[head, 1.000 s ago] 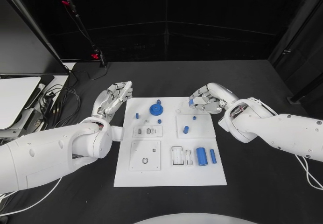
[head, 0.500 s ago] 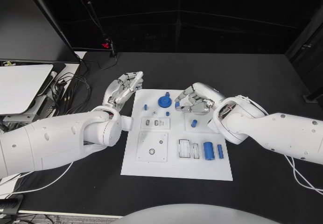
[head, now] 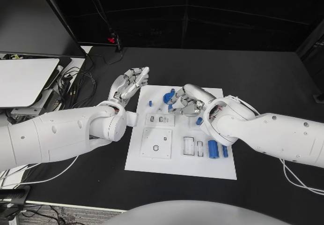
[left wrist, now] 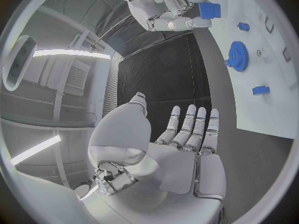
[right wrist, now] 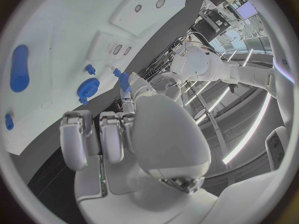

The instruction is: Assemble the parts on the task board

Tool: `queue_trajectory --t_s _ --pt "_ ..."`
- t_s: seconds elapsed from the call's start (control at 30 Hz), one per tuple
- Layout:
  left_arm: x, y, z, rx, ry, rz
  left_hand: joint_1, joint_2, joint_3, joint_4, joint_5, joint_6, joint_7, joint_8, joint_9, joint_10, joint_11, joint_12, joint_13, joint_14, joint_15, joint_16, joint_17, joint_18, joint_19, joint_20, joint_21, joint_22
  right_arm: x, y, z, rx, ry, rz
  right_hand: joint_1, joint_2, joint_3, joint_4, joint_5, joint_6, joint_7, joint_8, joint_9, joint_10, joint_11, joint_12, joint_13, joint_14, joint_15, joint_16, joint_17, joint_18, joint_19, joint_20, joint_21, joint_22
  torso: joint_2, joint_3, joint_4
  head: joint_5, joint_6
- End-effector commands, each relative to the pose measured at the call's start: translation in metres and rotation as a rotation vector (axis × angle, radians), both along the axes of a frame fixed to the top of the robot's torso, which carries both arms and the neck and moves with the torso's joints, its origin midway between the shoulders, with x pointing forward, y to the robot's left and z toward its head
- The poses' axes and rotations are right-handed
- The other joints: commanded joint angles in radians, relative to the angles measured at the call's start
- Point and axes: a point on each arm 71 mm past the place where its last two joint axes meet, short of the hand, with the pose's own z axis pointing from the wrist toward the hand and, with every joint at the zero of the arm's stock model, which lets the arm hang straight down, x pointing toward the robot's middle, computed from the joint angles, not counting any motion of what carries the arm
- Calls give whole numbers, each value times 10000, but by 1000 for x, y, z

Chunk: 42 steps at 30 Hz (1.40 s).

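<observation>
The white task board (head: 177,165) lies mid-table. My right hand (head: 187,99) hovers over its far end and pinches a small blue part (head: 173,92) in its fingertips, just above the blue gear (head: 166,99). The left wrist view shows that right hand (left wrist: 163,5) with the blue part (left wrist: 209,10) held clear of the gear (left wrist: 238,56). My left hand (head: 131,79) is flat with its fingers straight, holding nothing, beside the board's far left corner. A blue peg (head: 150,103), another blue piece (head: 200,121) and two blue cylinders (head: 213,149) lie on the board.
A white panel (head: 27,79) and a tangle of cables (head: 73,82) sit at the table's left edge. A dark screen stands at the far left. Bare black table surrounds the board on the right and far sides.
The camera has shifted. My right hand has carried the blue part leftward, from the board's far right corner to above the gear. The left hand stays flat beside the board.
</observation>
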Motion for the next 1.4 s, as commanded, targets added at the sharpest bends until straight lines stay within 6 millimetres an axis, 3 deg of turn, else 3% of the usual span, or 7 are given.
queue_trajectory --t_s 0.03,0.47,0.7,1.13,1.4 --pt "-4 -2 16 -411 -2233 -199 2 113 -62 21 67 84 1601 15 -7 83 5 59 1 17 47 32 5 89 -3 59 54 13 -1 5 -2 -598 66 -437 -42 67 -3 -45 76 507 -120 26 14 1076 59 25 2632 1021 66 25 2629 -73 1039 66 29 2634 5 14 16 -3 -48" --pt "-4 -1 17 -422 -2233 -204 2 113 -62 21 67 84 1601 15 -7 83 5 59 1 17 47 32 5 89 -3 59 54 13 -1 17 -12 -698 210 -461 -72 51 -13 -65 119 515 -122 -5 5 1076 56 25 2632 1021 63 25 2629 -73 1039 64 29 2634 -5 8 0 -27 -130" --pt "-5 0 17 -406 -2232 -175 2 113 -62 21 67 84 1601 15 -7 83 5 59 1 17 47 32 5 89 -3 59 54 13 -1 18 -19 -943 486 -447 -170 18 -47 -67 175 506 -106 -72 -17 1076 66 25 2632 1021 59 25 2629 -73 1039 63 29 2634 -3 5 -20 -58 -116" --pt "-4 1 17 -402 -2226 -170 19 120 -75 22 86 84 1601 14 -8 82 5 60 1 16 47 33 4 89 -7 60 56 12 -1 22 -26 -1028 654 -365 -194 13 -48 -82 197 484 -96 -115 -32 1076 72 25 2632 1021 59 25 2629 -73 1039 62 29 2634 -2 13 -3 -222 -77" --pt "-4 1 17 -398 -2224 -163 25 124 -81 23 93 84 1601 14 -8 82 5 61 0 16 47 34 4 89 -6 60 60 14 -1 22 -30 -1060 722 -348 -199 13 -43 -99 208 468 -89 -143 -41 1076 77 25 2632 1021 59 25 2629 -73 1039 62 29 2634 0 7 -14 -222 -104"
